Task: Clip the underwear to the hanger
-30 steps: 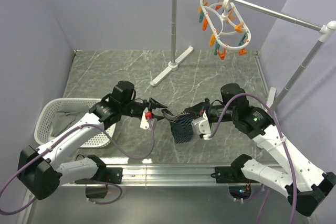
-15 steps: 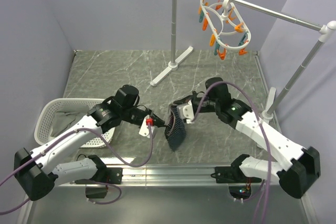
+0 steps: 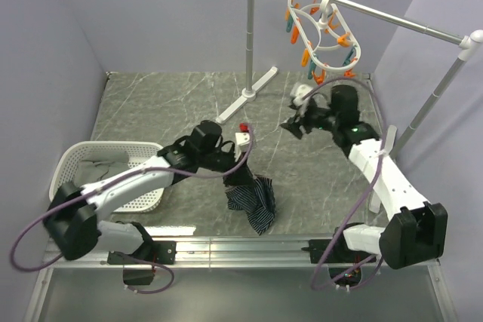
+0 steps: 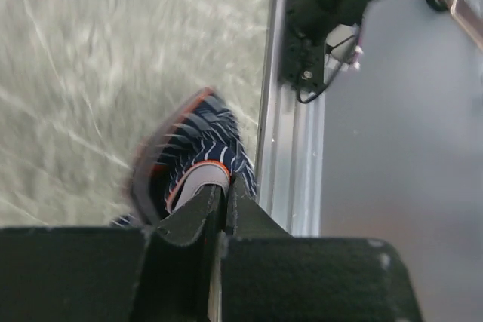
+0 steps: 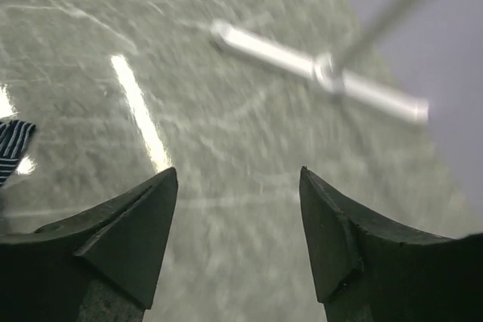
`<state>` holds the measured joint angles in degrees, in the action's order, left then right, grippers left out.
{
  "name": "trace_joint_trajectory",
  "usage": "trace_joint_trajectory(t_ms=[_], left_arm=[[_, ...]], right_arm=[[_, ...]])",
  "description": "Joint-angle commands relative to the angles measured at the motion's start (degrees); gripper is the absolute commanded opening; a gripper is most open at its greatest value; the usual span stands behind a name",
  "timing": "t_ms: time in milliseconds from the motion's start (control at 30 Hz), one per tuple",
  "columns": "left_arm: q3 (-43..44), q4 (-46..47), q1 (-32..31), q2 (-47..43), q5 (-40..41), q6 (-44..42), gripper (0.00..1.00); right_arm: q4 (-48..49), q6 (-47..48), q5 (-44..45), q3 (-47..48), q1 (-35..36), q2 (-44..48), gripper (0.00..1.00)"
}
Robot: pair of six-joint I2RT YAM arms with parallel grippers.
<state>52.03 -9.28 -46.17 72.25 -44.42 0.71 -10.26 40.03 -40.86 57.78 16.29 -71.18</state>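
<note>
The left gripper (image 3: 238,164) holds the underwear (image 3: 253,200) with its fingers closed on an orange-trimmed edge; the striped garment dangles in a loose bunch below the fingertips, over the near side of the table (image 3: 173,103); the right gripper (image 3: 296,123) hovers with its fingers (image 5: 143,216) spread and nothing between them, well apart from the cloth; the hanger (image 3: 324,35) hangs from the rail (image 3: 392,19), above and beyond those open fingers; the fabric looks light, soft and limp, likely to sag and swing from a single pinch; a second hold on the same trimmed edge, just beside the left fingers, would probably stretch out a flat strip for a peg to bite.
</note>
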Motion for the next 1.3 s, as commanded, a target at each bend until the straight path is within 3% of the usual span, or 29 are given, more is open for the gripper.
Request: trace_joint_trajectory(t_ms=[0, 67, 167, 300, 433, 533, 733, 1033, 1133, 1167, 1233, 1267], left_arm=[[4.6, 4.9, 1.5, 7.7, 4.4, 15.6, 0.00], [6.5, 3.5, 4.8, 10.8, 2.9, 15.9, 0.00], [6.9, 1.1, 9.5, 14.7, -1.0, 14.0, 0.00], [7.1, -3.5, 10.4, 16.9, -2.3, 4.0, 0.00], [5.7, -3.4, 10.1, 17.1, -2.4, 1.1, 0.00], [5.1, -4.8, 10.1, 17.1, -2.2, -1.9, 0.00], [2.3, -5.6, 10.1, 13.8, -0.7, -4.4, 0.00], [2.4, -6.1, 10.2, 13.0, -0.3, -4.1, 0.00], [2.9, -7.0, 10.1, 12.7, -0.1, -4.4, 0.00], [3.2, -7.3, 10.2, 12.8, 0.2, -4.4, 0.00], [4.3, -9.6, 10.9, 12.6, 0.7, -5.1, 0.00], [4.8, -11.0, 11.2, 12.4, 1.0, -5.5, 0.00]], right_arm=[[-15.5, -12.0, -6.6, 5.2, -7.5, 2.4, 0.71], [-24.7, -14.6, -8.2, 6.8, -8.4, 1.7, 0.71], [-27.7, -21.8, -12.5, 5.8, -8.5, 0.0, 0.72], [-23.5, -34.5, -14.1, 3.6, -8.2, -6.2, 0.74], [-16.7, -48.5, -10.3, 0.2, -7.1, -11.3, 0.72], [-16.7, -52.7, -4.2, 1.0, -4.8, -16.3, 0.68], [-15.2, -56.1, -3.0, 2.7, -0.3, -24.6, 0.67], [-13.7, -56.0, 2.8, 2.3, 3.7, -29.3, 0.67], [-11.4, -57.2, 0.3, 2.4, 3.9, -30.6, 0.51], [-10.8, -57.4, -0.5, 2.5, 3.9, -30.6, 0.38], [-10.8, -57.0, -2.5, 3.1, 3.5, -29.7, 0.23], [-11.3, -56.6, -2.5, 3.1, 2.9, -28.8, 0.05]])
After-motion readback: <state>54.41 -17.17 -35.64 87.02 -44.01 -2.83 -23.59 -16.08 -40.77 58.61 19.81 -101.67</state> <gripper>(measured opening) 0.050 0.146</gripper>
